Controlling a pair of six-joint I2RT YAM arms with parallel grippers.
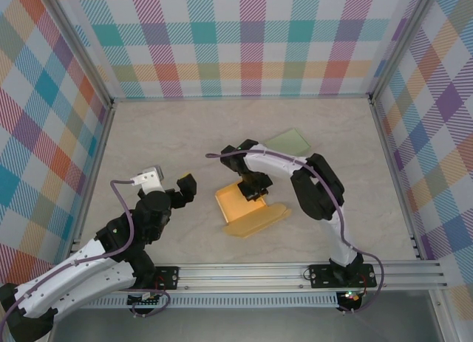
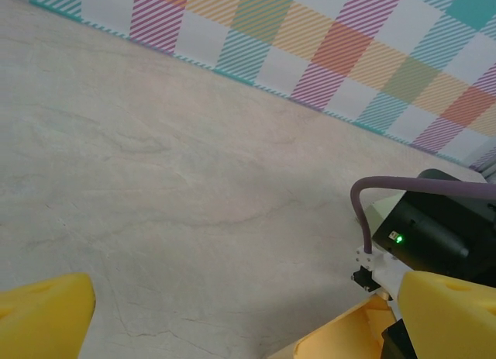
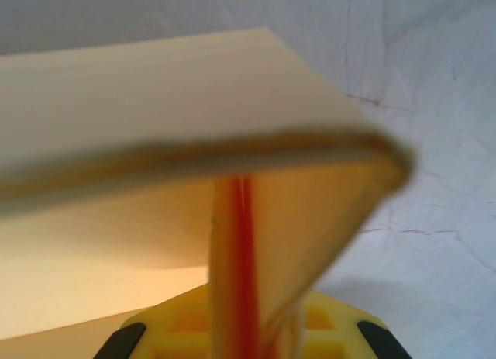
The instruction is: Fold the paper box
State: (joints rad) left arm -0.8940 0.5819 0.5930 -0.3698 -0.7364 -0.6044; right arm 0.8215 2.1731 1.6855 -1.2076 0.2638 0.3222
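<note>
Top external: paper box (image 1: 247, 209), yellow-orange, lies on worktop (image 1: 162, 135) approx. centre, toward near edge, w/ one flap flat at near right. Right arm (image 1: 318, 187) extends left over it; right jaws are clamped on the box's right side wall. Left arm (image 1: 148, 216) sits left of the box; left jaws apart, empty, clear of the box. Green sheet (image 1: 290, 141) lies far right of the box, not touching.

Left wrist: left jaws spread wide, bare worktop between. Box corner (image 2: 341, 340) at bottom right; right arm's black body (image 2: 434, 231) w/ purple cable (image 2: 387, 184) just beyond it.

Right wrist: right jaws pinched together on a thin upright box wall (image 3: 194, 103), blurred at close range.
</note>
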